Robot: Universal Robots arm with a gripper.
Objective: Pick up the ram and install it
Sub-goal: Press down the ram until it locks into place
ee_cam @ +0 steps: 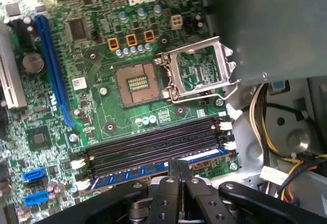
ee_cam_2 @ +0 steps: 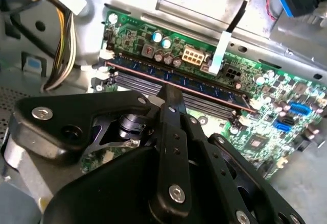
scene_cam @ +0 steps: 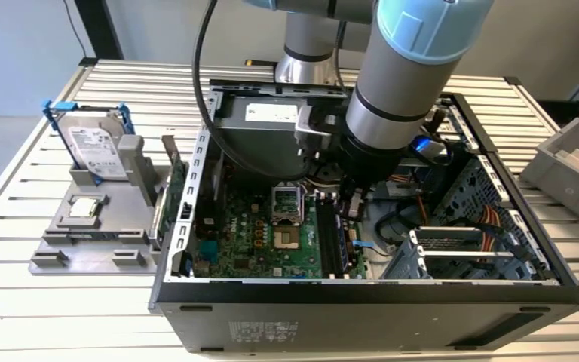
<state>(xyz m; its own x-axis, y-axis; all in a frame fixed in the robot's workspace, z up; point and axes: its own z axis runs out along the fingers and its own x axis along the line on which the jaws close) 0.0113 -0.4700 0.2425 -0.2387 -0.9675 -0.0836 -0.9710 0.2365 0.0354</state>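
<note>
Black two-finger gripper (ee_cam: 178,170) clenched (fingertips together), tips just above thin blue-green ram stick (ee_cam_2: 179,83) seated in long black motherboard slot (ee_cam: 153,145), inside open computer case (scene_cam: 370,290).

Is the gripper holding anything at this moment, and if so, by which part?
Nothing appears held. The gripper has its fingers closed together, tips at the top edge of the ram, which sits in a motherboard slot.

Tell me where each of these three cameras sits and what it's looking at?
Exterior view: off the arm, above the open computer case.
First wrist view: on the arm, looking past the gripper at the motherboard.
Second wrist view: on the arm, behind the gripper.
Both wrist views share the ram in its slot.
</note>
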